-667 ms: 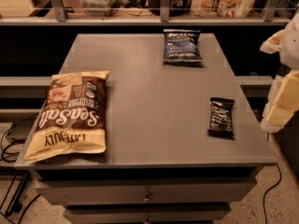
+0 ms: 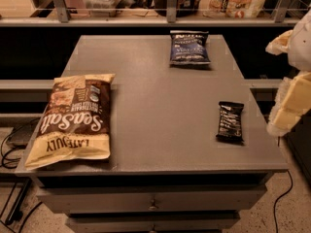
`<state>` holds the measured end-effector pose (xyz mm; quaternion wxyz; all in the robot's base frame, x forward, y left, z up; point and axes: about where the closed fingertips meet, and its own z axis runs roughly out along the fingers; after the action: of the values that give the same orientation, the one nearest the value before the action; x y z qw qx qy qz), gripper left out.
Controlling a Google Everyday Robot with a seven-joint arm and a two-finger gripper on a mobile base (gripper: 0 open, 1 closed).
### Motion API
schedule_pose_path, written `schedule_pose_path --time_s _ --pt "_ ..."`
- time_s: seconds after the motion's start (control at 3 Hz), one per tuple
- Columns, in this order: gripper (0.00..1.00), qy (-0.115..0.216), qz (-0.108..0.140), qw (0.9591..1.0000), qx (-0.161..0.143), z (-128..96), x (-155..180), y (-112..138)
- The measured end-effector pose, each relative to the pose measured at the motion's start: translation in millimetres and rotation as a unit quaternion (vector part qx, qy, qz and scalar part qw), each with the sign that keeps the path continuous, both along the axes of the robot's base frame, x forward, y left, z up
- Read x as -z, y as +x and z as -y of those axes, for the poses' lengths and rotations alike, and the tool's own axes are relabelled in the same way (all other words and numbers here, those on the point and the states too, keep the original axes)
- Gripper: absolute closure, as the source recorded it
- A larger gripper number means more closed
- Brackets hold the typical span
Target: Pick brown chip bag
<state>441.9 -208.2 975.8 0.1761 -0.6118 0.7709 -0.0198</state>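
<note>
A big crinkly brown chip bag (image 2: pixel 73 120) with pale yellow-tan ends lies flat at the left side of the frame, on the near left corner of a flat grey table (image 2: pixel 160 106). Its dark brown middle has large white "Sea Salt" writing, and the words look upside down from here. It is the biggest pack on the table by far. A smaller dark blue chip bag (image 2: pixel 189 48) lies at the far edge of the table, in the upper middle of the frame. A small black snack bar (image 2: pixel 230 122) lies near the right edge of the table, well apart from both bags. The robot's pale cream gripper (image 2: pixel 290 103) hangs at the right edge of the frame, just past the table's right side and near the snack bar. It is far from the brown bag and touches none of the packs. I cannot tell how wide it is open. Under the table top is a grey drawer with a small knob (image 2: pixel 153 206). Dark cables (image 2: pixel 9 154) lie on the floor at the lower left. A shelf with a metal rail (image 2: pixel 146 16) runs along the top of the frame.
</note>
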Motion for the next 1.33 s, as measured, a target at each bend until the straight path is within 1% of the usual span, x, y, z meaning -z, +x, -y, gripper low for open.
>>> schedule_pose_path --time_s 0.33,0.67,1.0,1.33 --pt "0.0 0.043 0.011 0.9985 -0.032 -28.2 4.3 8.6" --pt "0.0 0.093 0.015 0.9927 -0.075 -86.7 14.0 21.1" --pt "0.0 0.116 0.014 0.9879 -0.102 -128.2 23.6 25.8" --pt "0.0 0.124 0.015 0.9849 -0.12 -175.3 39.3 26.8"
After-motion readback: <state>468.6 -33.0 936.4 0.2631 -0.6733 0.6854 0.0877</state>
